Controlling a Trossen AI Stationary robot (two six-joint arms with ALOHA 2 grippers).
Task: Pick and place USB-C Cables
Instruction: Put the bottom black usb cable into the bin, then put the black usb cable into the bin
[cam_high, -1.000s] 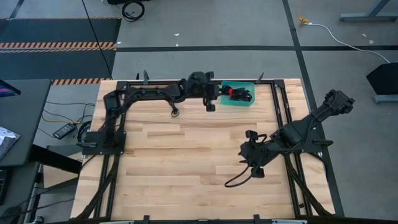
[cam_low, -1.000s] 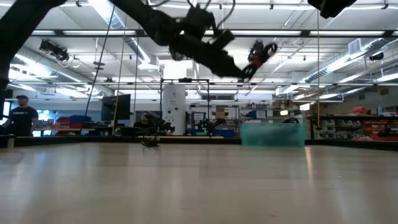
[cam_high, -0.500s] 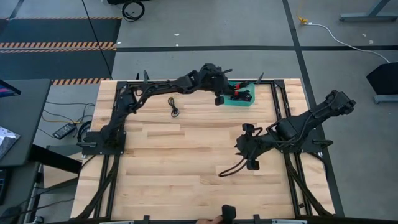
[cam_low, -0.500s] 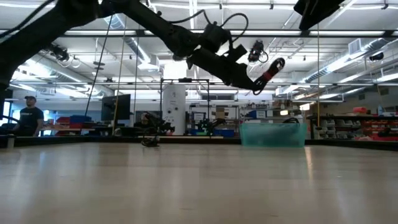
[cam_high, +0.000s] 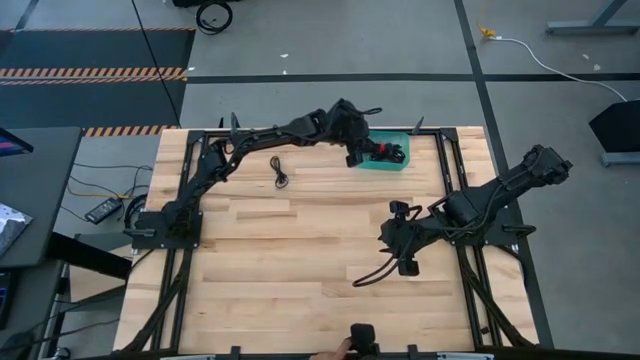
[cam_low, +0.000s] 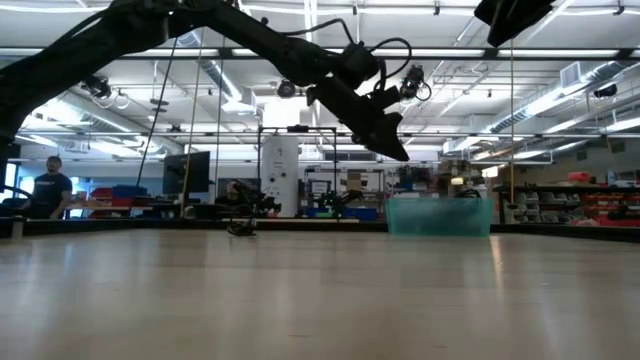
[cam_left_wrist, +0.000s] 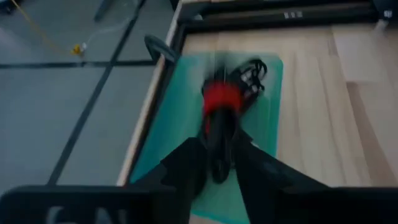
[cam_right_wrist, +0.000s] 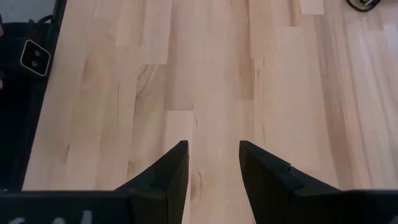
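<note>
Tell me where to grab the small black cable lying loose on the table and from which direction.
Grip the small black cable across the middle of its narrow bundle, coming straight down from above. It lies flat on the bare table, apart from the teal bin, so its sides look free for fingers.

Cable (cam_left_wrist: 219, 118) under left hand (cam_left_wrist: 214, 163) motion-blurred; teal bin (cam_low: 440, 215) contents hazy, low view.

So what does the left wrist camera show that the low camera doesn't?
Only the left wrist view shows the left end effector opening over a black USB-C cable with a red tie, directly above the teal bin's inside, where another coiled bundle lies. Only the low view shows the small cable bundle left on the table and a person far behind. Both show the bin and the left arm.
</note>
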